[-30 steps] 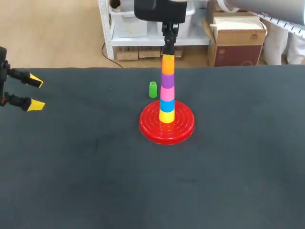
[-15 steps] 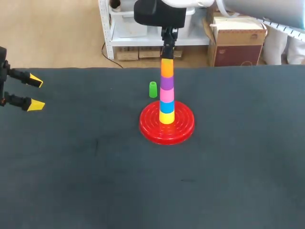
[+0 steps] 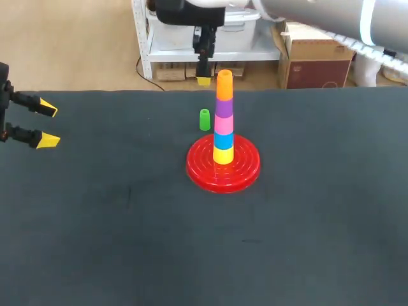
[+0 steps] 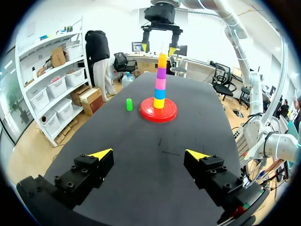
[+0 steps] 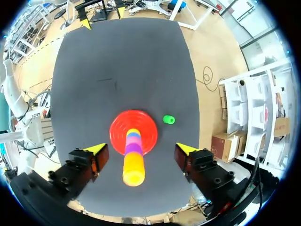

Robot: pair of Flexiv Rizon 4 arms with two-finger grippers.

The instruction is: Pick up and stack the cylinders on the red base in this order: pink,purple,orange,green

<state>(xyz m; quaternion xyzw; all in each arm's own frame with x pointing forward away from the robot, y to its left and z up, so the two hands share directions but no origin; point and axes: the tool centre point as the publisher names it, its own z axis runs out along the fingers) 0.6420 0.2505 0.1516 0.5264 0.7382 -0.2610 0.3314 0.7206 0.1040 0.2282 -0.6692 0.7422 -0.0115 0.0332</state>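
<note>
Table [image 3: 127, 242] surface carries the whole job. On it you have the red base [image 3: 199, 171] with the tower [image 4: 160, 84] standing upright in its middle. From the foot it goes yellow cylinder [image 3: 223, 155], blue cylinder [image 3: 223, 139], pink cylinder [image 3: 224, 123], purple cylinder [image 3: 224, 107], and the orange cylinder [image 3: 224, 86] on top. So I judge the orange step done and the green step, the last one, in hand. Your right gripper [image 5: 141, 149] hangs high, beside the tower's top on the green side, its fingers spread wide and holding nothing. The green cylinder [image 3: 204, 119] stands upright on the table just beside the base, at its far left, not touching it. For the next move you need to lower the right gripper over the green cylinder and pinch it. Then lift it higher than the orange top and set it straight down there. Take care, the tower is tall and thin and stands close to this path, so a side touch could tip it. The far table edge is near behind the green cylinder, and more room lies toward the left. The left gripper [image 3: 46, 123] is at the left edge, fingers spread, well apart from everything.
</note>
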